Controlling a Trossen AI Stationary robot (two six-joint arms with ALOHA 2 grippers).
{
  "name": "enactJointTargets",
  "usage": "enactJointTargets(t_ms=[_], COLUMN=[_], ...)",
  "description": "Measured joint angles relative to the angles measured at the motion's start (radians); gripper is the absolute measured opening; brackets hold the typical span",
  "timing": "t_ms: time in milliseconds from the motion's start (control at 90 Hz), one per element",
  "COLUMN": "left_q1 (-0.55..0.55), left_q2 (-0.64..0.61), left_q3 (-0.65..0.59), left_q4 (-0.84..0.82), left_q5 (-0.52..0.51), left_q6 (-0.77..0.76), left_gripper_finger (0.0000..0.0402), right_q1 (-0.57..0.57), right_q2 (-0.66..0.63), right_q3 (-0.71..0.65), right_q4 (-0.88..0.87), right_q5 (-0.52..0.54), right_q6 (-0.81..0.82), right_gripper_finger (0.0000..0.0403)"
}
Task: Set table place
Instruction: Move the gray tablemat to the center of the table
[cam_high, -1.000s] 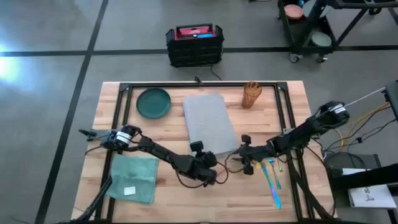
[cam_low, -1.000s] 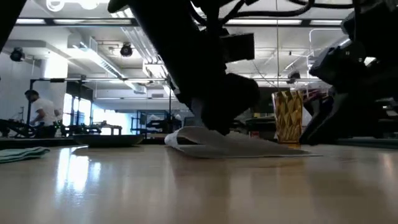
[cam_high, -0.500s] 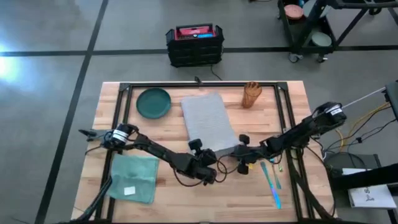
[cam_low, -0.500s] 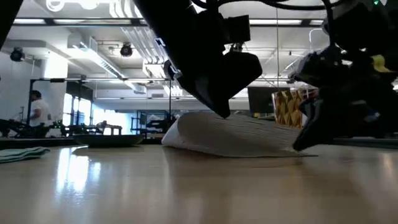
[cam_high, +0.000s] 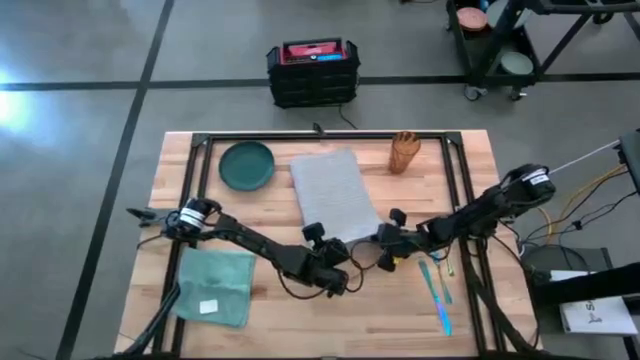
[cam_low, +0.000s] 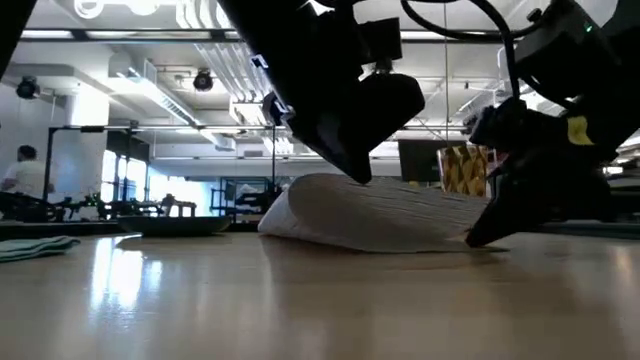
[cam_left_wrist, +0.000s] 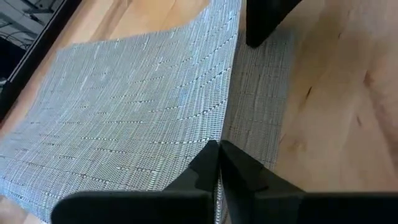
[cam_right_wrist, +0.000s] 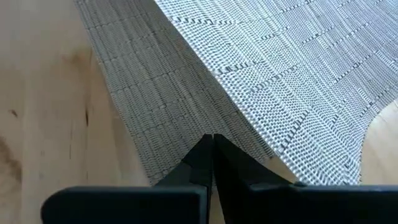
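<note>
The grey woven place mat (cam_high: 335, 193) lies lengthwise in the middle of the plank table (cam_high: 470, 180). Its far part rests flat, while its near end (cam_low: 370, 205) arches up off the wood. My left gripper (cam_high: 322, 238) is shut on that end's left part and my right gripper (cam_high: 386, 238) on its right part. In the low view my left gripper (cam_low: 350, 165) hangs over the arch and my right gripper (cam_low: 488, 228) stands at its right foot. My left gripper pinches the mat's near edge (cam_left_wrist: 214, 138) between its two fingers, at the left part of that edge. It comes slanting down from the near left. The held end is lifted and bowed. My right gripper pinches the mat's right edge between its two fingers, by the near right corner. It comes low from the table's right. The mat bows upward from the hold; its far part stays on the table.
A dark green plate (cam_high: 247, 165) sits far left of the mat and a wooden cup (cam_high: 404, 152) far right. A teal napkin (cam_high: 213, 285) lies near left under my left arm. Cutlery (cam_high: 438, 290) lies near right. A black rail frame (cam_high: 330, 137) borders the tabletop.
My right gripper has stayed by the mat's near right part. My left gripper has risen a little. The mat's near end has come up off the table into an arch, while its far part has stayed flat.
</note>
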Motion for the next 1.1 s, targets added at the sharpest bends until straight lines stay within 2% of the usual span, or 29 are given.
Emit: enactJointTargets(t_ms=[156,300,478,689,944,1100], left_q1=[-0.018,-0.055,-0.106,-0.148,-0.214,-0.262], left_q2=[-0.033,-0.069,-0.067,-0.053,-0.053,-0.053], left_q3=[0.0,0.001,0.001,-0.017,-0.144,-0.229], left_q4=[-0.066,-0.181,-0.285,-0.29,-0.27,-0.259], left_q5=[-0.014,-0.043,-0.033,-0.043,-0.065,-0.086], left_q6=[-0.089,-0.248,-0.452,-0.607,-0.93,-1.199], left_gripper_finger=[0.0,0.0,0.0,0.0,0.0,0.0], right_q1=[0.011,0.034,0.069,0.072,0.074,0.074], right_q2=[-0.028,-0.034,-0.034,-0.039,-0.05,-0.05], right_q3=[0.001,0.001,0.0,-0.002,-0.003,-0.004], right_q4=[-0.071,-0.117,-0.124,-0.125,-0.129,-0.129], right_q5=[-0.004,0.006,0.015,0.009,-0.008,-0.008], right_q6=[0.025,0.071,0.123,0.13,0.141,0.156], right_gripper_finger=[0.0,0.0,0.0,0.0,0.0,0.0])
